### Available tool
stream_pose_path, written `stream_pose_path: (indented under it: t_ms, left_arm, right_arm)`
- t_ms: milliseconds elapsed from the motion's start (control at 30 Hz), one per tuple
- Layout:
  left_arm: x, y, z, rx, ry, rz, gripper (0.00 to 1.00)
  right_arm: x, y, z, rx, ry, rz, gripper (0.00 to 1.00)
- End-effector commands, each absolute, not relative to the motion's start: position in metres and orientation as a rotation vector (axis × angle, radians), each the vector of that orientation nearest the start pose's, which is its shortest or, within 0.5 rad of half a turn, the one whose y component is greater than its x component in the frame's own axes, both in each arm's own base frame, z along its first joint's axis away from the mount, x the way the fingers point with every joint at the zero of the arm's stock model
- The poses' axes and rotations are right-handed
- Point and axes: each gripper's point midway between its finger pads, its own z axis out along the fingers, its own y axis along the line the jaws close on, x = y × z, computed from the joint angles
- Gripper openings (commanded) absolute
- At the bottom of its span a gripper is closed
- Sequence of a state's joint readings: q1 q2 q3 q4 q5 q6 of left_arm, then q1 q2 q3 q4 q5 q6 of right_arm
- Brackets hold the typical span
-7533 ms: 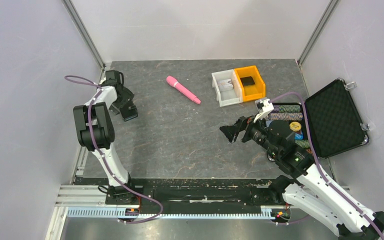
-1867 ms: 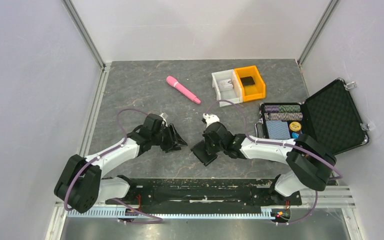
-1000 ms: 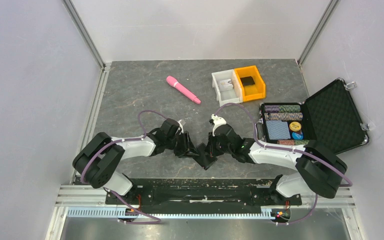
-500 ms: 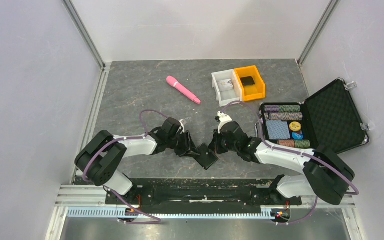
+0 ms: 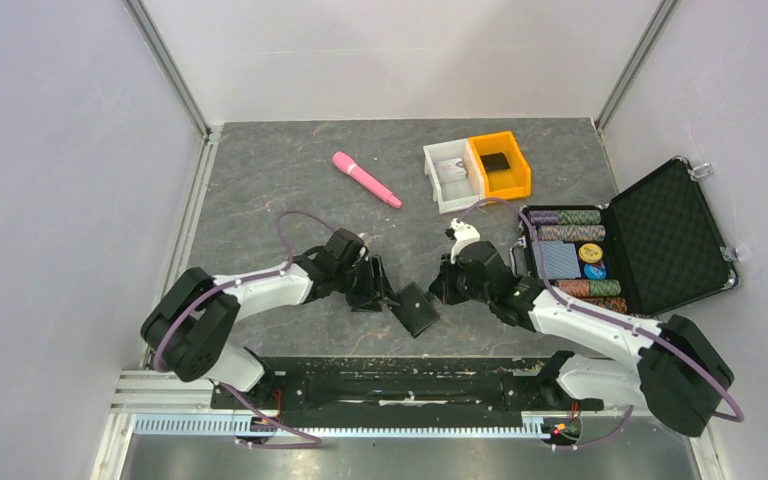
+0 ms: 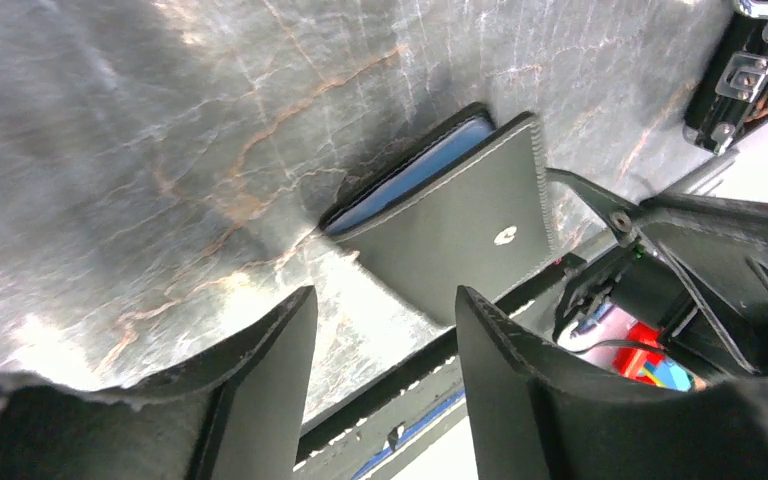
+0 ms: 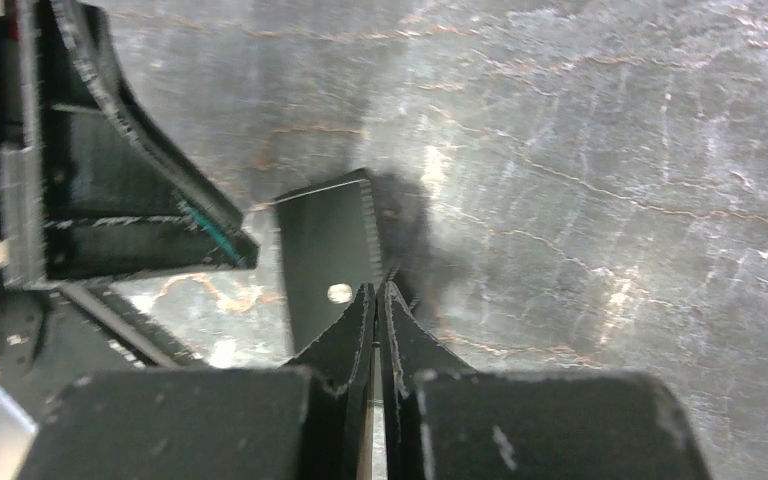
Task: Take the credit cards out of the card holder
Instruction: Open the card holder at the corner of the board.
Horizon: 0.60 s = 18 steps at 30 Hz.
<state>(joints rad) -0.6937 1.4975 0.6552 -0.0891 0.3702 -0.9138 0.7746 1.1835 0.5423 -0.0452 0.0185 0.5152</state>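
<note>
Your card holder (image 5: 416,309) lies partly open on the table (image 5: 290,220), at about 6 o'clock on the slate surface, close to the near edge. Its black outer face is up and carries a small pale stud (image 6: 505,237). In the left wrist view a thin strip of blue shows along the edge at its 10 o'clock side.

Your left gripper (image 6: 384,305) sits at the holder's 9 o'clock in the top view. Its fingers (image 6: 260,370) are spread wide and nothing is between them. One finger overlaps the holder's near corner in the wrist view, so you cannot tell whether it touches.

Your right gripper (image 7: 378,295) sits at the holder's 2 o'clock in the top view. Its fingers are pressed together with only a hairline slit between them. The tips hang over the holder's edge in the right wrist view, and contact cannot be judged there either. The holder lies between the two grippers.

A pink wand (image 5: 366,179) lies at the table's 11 o'clock. A white bin (image 5: 448,176) and an orange bin (image 5: 501,166) stand touching at 1 o'clock, with a black item inside the orange one. At 3 o'clock an open briefcase (image 5: 668,236) holds rows of chips (image 5: 566,217).
</note>
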Motion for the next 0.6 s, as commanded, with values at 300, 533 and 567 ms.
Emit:
stream_pose_path:
  t_ms: [300, 533, 567]
  left_arm:
    - [0.205, -0.270, 0.109, -0.056, 2.582, -1.001, 0.82]
    - [0.200, -0.268, 0.103, -0.064, 2.598, -1.006, 0.82]
    - [0.199, -0.268, 0.103, -0.066, 2.597, -1.009, 0.82]
  right_arm:
    - [0.203, 0.272, 0.142, -0.221, 2.111, 1.068, 0.00]
    - [0.198, 0.282, 0.162, -0.193, 2.054, 1.194, 0.00]
    - [0.198, 0.282, 0.165, -0.190, 2.047, 1.199, 0.00]
